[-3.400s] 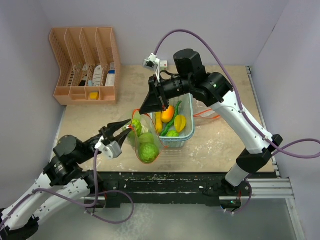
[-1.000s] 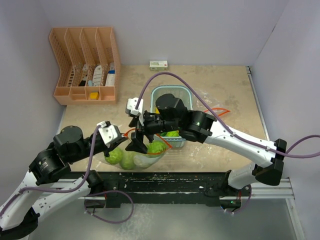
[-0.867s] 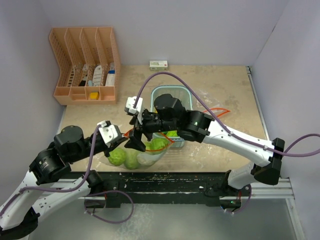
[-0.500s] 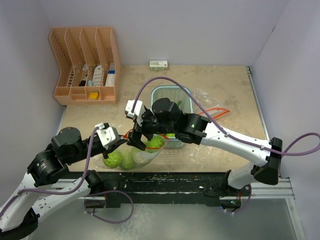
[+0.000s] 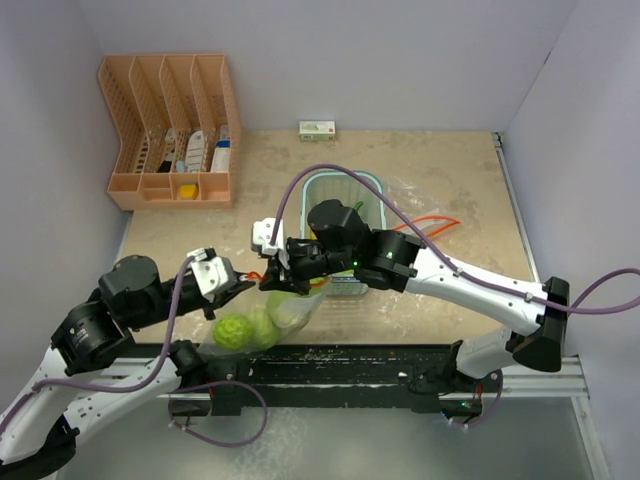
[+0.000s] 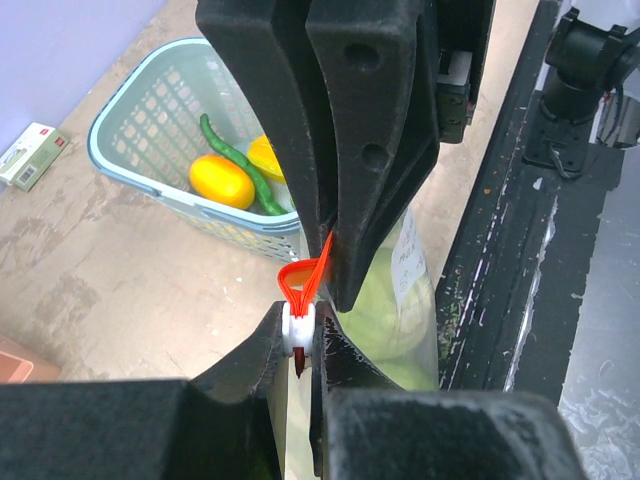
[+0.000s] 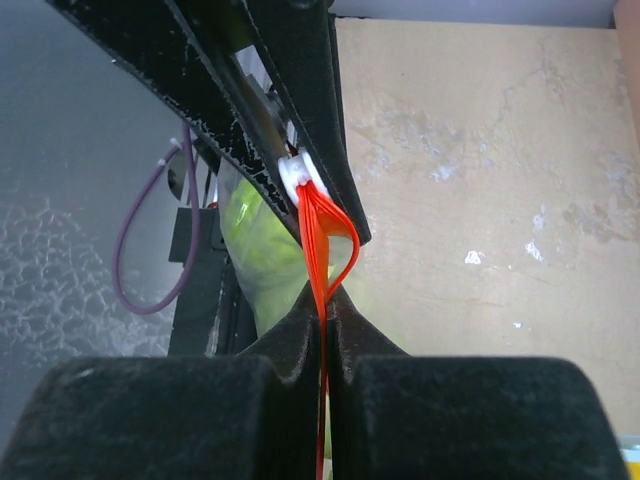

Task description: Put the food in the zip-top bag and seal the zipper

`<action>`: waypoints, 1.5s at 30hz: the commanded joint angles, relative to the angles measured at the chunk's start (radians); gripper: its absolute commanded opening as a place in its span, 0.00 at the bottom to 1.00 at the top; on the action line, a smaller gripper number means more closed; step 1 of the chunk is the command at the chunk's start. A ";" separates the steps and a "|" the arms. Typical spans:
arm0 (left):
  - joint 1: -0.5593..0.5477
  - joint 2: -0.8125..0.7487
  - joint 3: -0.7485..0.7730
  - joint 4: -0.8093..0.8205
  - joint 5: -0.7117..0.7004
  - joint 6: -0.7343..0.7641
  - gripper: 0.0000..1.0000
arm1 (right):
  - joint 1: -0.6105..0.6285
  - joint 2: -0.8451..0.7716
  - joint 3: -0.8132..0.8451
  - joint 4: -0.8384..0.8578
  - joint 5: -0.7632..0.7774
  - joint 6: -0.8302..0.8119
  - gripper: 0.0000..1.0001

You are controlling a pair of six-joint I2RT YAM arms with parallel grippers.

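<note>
The left end effector [image 6: 300, 345] is pinching the white slider [image 6: 298, 322] at one end of the orange zipper strip [image 7: 322, 240], with its fingers pressed together on it. The right end effector [image 7: 323, 300] is facing it almost tip to tip. Its fingers are pressing flat on the orange strip just beside the slider (the strip is making a small loop between the two grips).

The zip-top bag [image 6: 410, 265] is sagging under both of them, at the lower centre of the top view near the front edge of the tabletop [image 5: 440, 170]. Three cabbages [image 5: 232, 331] are lying inside it. I cannot tell whether the bag is resting on the surface.

The coming move is depending on one line: the zipper's long axis is running straight from one grip to the other, so I judge the slider must be travelling along it while the other end is held.

An orange fruit [image 6: 222, 181], a yellow fruit [image 6: 265, 155] and a chili [image 6: 232, 155] are lying in the basket [image 6: 150, 110], not yet bagged. The right arm is nearer to them.
</note>
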 commanded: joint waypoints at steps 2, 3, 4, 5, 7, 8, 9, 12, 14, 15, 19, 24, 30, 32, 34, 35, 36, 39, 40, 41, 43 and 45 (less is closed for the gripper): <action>0.003 -0.014 0.052 0.084 0.025 0.021 0.00 | -0.017 -0.089 -0.023 0.044 -0.013 0.013 0.00; 0.003 -0.016 0.050 0.083 0.021 0.021 0.00 | -0.020 -0.095 -0.023 0.045 0.014 0.030 0.00; 0.004 -0.019 0.049 0.083 0.017 0.021 0.01 | -0.022 -0.099 -0.017 0.042 0.042 0.043 0.00; 0.004 -0.023 0.048 0.083 0.014 0.022 0.06 | -0.025 -0.098 -0.012 0.039 0.084 0.059 0.00; 0.004 -0.035 0.043 0.085 0.019 0.021 0.15 | -0.028 -0.093 0.002 0.022 0.118 0.078 0.00; 0.003 -0.042 0.037 0.088 0.026 0.021 0.20 | -0.028 -0.089 0.006 0.015 0.117 0.080 0.00; 0.003 -0.051 0.034 0.092 0.029 0.019 0.24 | -0.027 -0.088 0.010 0.012 0.111 0.081 0.00; 0.004 -0.059 0.023 0.102 0.024 0.011 0.36 | -0.028 -0.091 0.012 0.021 0.081 0.090 0.00; 0.003 -0.056 0.022 0.102 0.023 0.000 0.38 | -0.028 -0.093 0.017 0.027 0.078 0.096 0.00; 0.003 -0.055 0.022 0.102 0.025 -0.006 0.40 | -0.027 -0.093 0.020 0.027 0.078 0.098 0.00; 0.003 -0.047 0.020 0.114 0.029 -0.028 0.43 | -0.028 -0.089 0.038 0.026 0.073 0.107 0.00; 0.003 -0.036 -0.005 0.155 0.002 -0.049 0.44 | -0.028 -0.093 0.036 0.040 0.046 0.115 0.00; 0.004 -0.032 -0.066 0.230 -0.002 -0.075 0.39 | -0.028 -0.105 0.038 0.043 0.038 0.122 0.00; 0.003 -0.026 -0.082 0.247 0.006 -0.084 0.35 | -0.028 -0.108 0.041 0.044 0.043 0.126 0.00; 0.003 -0.022 -0.096 0.254 0.010 -0.096 0.33 | -0.028 -0.110 0.043 0.045 0.047 0.129 0.00; 0.003 -0.021 -0.099 0.255 0.011 -0.100 0.32 | -0.028 -0.111 0.043 0.045 0.047 0.129 0.00; 0.004 -0.021 -0.106 0.258 0.011 -0.103 0.31 | -0.027 -0.113 0.044 0.044 0.047 0.128 0.00; 0.004 -0.025 -0.121 0.266 0.009 -0.113 0.23 | -0.027 -0.119 0.042 0.044 0.045 0.128 0.00; 0.004 -0.028 -0.124 0.270 0.010 -0.116 0.18 | -0.028 -0.122 0.042 0.045 0.044 0.127 0.00; 0.004 -0.030 -0.129 0.273 0.011 -0.118 0.15 | -0.028 -0.124 0.039 0.046 0.043 0.128 0.00; 0.003 -0.031 -0.135 0.277 0.013 -0.121 0.11 | -0.028 -0.128 0.038 0.046 0.042 0.127 0.00; 0.003 -0.030 -0.140 0.277 0.015 -0.122 0.09 | -0.028 -0.130 0.038 0.046 0.042 0.128 0.00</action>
